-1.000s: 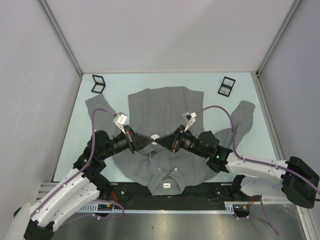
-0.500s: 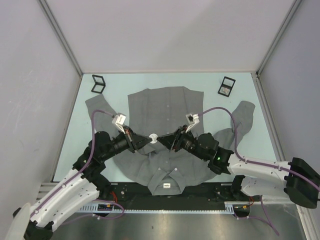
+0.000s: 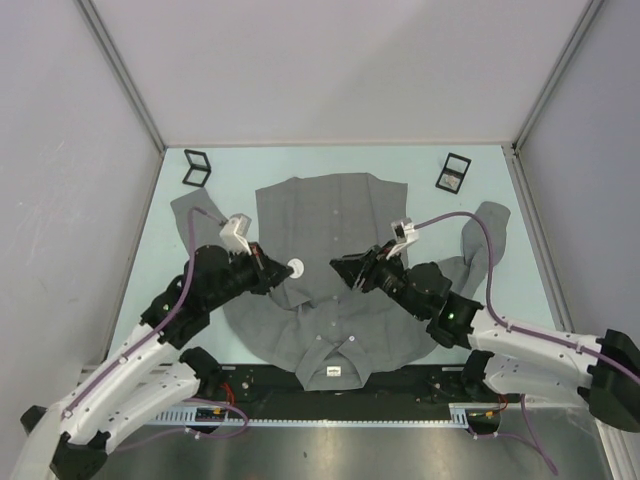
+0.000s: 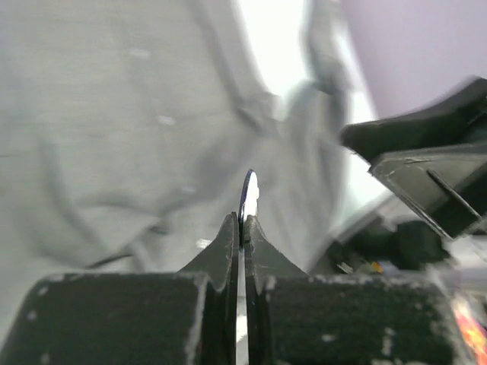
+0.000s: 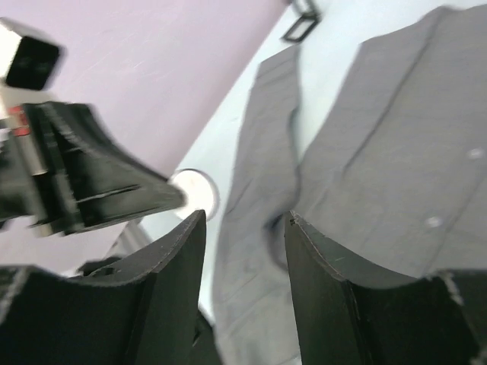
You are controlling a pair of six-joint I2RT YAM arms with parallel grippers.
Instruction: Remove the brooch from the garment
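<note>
The left gripper (image 3: 284,270) is closed tight on the brooch (image 3: 296,267), which sticks out just past its tips, toward the right gripper (image 3: 345,268). In the left wrist view the jaws of the left gripper (image 4: 242,222) meet in one thin line and pinch the lower edge of the brooch (image 4: 249,196), which is seen there edge-on as a thin bright sliver standing upright. The right gripper (image 5: 245,228) is near the brooch on its other side but apart from it; its jaws stand well open and hold nothing. In the right wrist view the brooch (image 5: 195,192) shows its face: a small, flat, round white disc at the tip of the black left gripper (image 5: 163,196). From above, the brooch is over the left half of the shirt (image 3: 330,215), between the button row and the left sleeve; whether it touches the cloth cannot be told. The shirt is grey and lies spread on the pale green table (image 3: 520,270), with the collar (image 3: 335,355) toward the arms and the sleeves out to both sides. Small white buttons (image 3: 334,300) run down its middle and a white label (image 3: 334,372) sits at the neck. The cloth is wrinkled around the two grippers. Two small black frames (image 3: 197,167) lie at the far corners of the table.
</note>
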